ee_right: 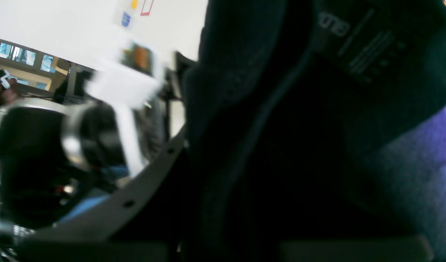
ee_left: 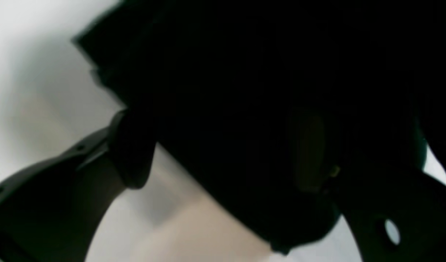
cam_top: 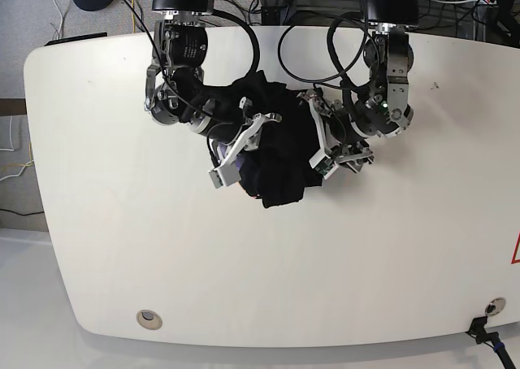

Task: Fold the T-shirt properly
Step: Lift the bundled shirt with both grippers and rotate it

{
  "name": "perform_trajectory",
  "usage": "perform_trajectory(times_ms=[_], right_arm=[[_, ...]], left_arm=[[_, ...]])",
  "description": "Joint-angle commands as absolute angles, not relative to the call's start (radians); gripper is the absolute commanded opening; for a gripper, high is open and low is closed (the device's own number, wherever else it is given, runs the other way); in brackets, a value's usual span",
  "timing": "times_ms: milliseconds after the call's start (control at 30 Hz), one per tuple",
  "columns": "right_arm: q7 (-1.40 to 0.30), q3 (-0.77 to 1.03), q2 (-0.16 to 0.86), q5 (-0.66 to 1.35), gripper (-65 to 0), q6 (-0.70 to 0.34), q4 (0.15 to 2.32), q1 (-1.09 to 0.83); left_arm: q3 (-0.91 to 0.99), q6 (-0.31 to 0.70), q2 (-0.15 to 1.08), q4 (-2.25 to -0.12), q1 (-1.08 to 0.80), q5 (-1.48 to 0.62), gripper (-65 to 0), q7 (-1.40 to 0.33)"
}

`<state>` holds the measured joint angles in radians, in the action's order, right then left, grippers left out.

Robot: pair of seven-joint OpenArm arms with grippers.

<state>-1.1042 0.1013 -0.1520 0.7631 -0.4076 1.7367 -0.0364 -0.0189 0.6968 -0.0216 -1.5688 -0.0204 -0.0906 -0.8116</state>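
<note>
The black T-shirt [cam_top: 278, 154] is bunched into a dark lump between my two grippers over the back middle of the white table [cam_top: 244, 263]. My right gripper [cam_top: 238, 151] holds its left side and my left gripper [cam_top: 323, 154] holds its right side. In the left wrist view black cloth [ee_left: 263, 91] fills the space between the fingers [ee_left: 131, 160] of my left gripper [ee_left: 237, 189]. In the right wrist view the cloth [ee_right: 281, 127] shows small white lettering and a purple print, and it covers my right gripper [ee_right: 244, 218]; only one finger [ee_right: 142, 182] shows.
Black cables [cam_top: 341, 36] loop around both arms at the table's back edge. A round hole [cam_top: 147, 319] sits near the front left edge and a connector [cam_top: 487, 308] near the front right corner. Bare white tabletop lies in front of the shirt.
</note>
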Motion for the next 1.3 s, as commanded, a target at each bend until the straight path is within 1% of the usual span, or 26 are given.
perform_trajectory(times_ms=[0, 167, 267, 367, 500, 633, 733, 767, 833, 1000, 1033, 1067, 1100, 1200, 1267], right_arm=[[-1.076, 0.097, -0.157, 0.788, -60.3, -0.415, 1.748, -0.013], [-1.076, 0.094, -0.157, 0.788, -60.3, -0.4, 1.747, 0.002], [-1.076, 0.094, -0.157, 0.788, -60.3, -0.369, 1.747, 0.007], [-1.076, 0.094, -0.157, 0.788, -60.3, -0.369, 1.747, 0.013], [-1.076, 0.094, -0.156, 0.788, -60.3, -0.369, 1.747, 0.016], [-1.076, 0.093, -0.156, 0.788, -60.3, -0.369, 1.747, 0.016], [-1.076, 0.091, -0.157, 0.788, -59.6, -0.367, 1.747, 0.016], [-1.076, 0.085, -0.157, 0.788, -57.1, -0.367, 1.747, 0.016], [-1.076, 0.045, -0.157, 0.788, -49.4, -0.367, 1.747, 0.016], [-1.075, -0.01, -0.157, 0.788, -25.4, -0.367, 1.739, 0.018], [-1.075, -0.01, -0.157, 0.788, -21.6, -0.367, 1.724, 0.019], [-1.075, -0.01, -0.157, 0.788, -19.1, -0.367, 1.71, 0.03], [-1.075, -0.01, -0.157, 0.788, -18.5, -0.367, 1.696, 0.039], [-1.075, -0.016, -0.157, 0.788, -18.2, -0.367, 1.682, 0.067], [-1.075, -0.053, -0.157, 0.788, -18.4, -0.367, 1.682, 0.091]], left_arm=[[-0.015, 0.698, 0.001, -1.676, -0.002, -0.107, -13.6, -0.819], [-0.015, 0.698, 0.056, -1.767, -0.044, -0.107, -13.6, -0.819], [-0.013, 0.698, 0.091, -1.776, -0.071, -0.107, -13.6, -0.819], [-0.008, 0.698, 0.105, -1.768, -0.088, -0.107, -13.6, -0.816], [0.051, 0.698, 0.102, -1.681, -0.081, -0.108, -13.6, -0.803], [0.053, 0.698, 0.102, -1.564, -0.041, -0.108, -13.6, -0.74], [0.051, 0.698, 0.099, -1.52, -0.028, -0.108, -13.6, -0.72], [0.05, 0.698, 0.099, -1.515, -0.025, -0.108, -13.6, -0.72], [0.048, 0.698, 0.091, -1.517, -0.022, -0.108, -13.6, -0.72], [0.048, 0.698, 0.071, -1.54, -0.024, -0.108, -13.6, -0.727], [0.048, 0.698, 0.071, -1.546, -0.027, -0.108, -13.6, -0.728], [0.048, 0.698, 0.071, -1.549, -0.036, -0.108, -13.6, -0.728], [0.048, 0.698, 0.071, -1.554, -0.039, -0.108, -13.6, -0.728], [0.048, 0.698, 0.071, -1.587, -0.045, -0.108, -13.6, -0.733], [0.048, 0.698, 0.071, -1.616, -0.059, -0.108, -13.6, -0.757]])
